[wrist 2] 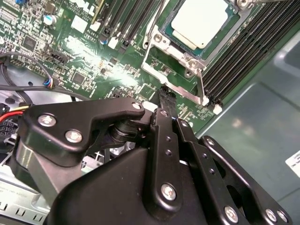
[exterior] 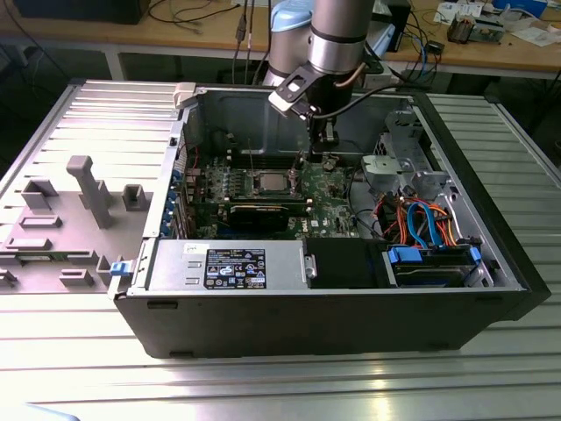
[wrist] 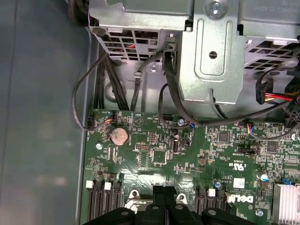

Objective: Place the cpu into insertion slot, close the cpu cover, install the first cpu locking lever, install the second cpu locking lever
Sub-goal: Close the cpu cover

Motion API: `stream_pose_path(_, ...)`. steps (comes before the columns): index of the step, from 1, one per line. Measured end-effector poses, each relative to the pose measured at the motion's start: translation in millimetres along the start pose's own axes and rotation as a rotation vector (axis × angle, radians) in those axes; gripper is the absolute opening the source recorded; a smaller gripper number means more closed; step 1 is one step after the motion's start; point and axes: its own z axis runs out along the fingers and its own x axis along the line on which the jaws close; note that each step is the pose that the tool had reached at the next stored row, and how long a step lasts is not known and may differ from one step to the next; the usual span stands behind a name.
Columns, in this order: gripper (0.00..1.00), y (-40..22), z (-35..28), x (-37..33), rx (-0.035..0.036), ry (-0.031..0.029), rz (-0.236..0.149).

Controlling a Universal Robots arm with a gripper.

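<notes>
black metal two-finger gripper (wrist 2: 166,97): fingers drawn together, tips meeting in both wrist views, nothing visible between them. the tips hang low over the green printed motherboard (wrist: 154,157), near one corner of the small square insertion slot with the silvery metal rim (wrist 2: 159,40); contact with board or rim cannot be judged.

small flat square cpu with the pale silvery face (wrist 2: 202,19): lying flat inside the insertion slot, apart from the fingertips. the silvery frame-shaped cpu cover (wrist 2: 229,28) borders the chip; whether it is pressed fully down cannot be told. a thin bare metal lever rod (wrist 2: 200,82) runs along the slot's edge nearest the gripper.

long black memory slots (wrist 2: 243,56) flank the insertion slot. in the exterior view the gripper (exterior: 326,156) stands just to the exterior view's right of the cpu (exterior: 270,182).

grey perforated steel drive cage (wrist: 211,61) with black cables sits past the board edge. the open black computer case (exterior: 351,316) rests on a ribbed aluminium table (exterior: 280,386).
</notes>
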Motion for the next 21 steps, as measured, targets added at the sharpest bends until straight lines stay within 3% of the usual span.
stream_pose_path(13, 0.11, -11.2, 0.3, 1.2, 0.0013, 0.0013, 0.000)
stream_pose_path(21, 0.11, -20.9, 0.4, 2.0, 0.0007, 0.0084, 0.000)
